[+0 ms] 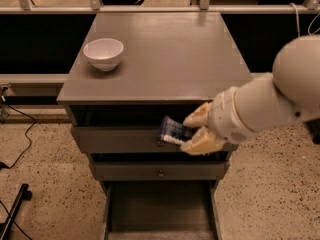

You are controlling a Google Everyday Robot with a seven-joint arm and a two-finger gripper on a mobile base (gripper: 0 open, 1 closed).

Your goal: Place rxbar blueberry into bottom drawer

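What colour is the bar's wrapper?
Dark navy blue with pale lettering; the rxbar blueberry is held in the gripper in front of the top drawer. Camera view.
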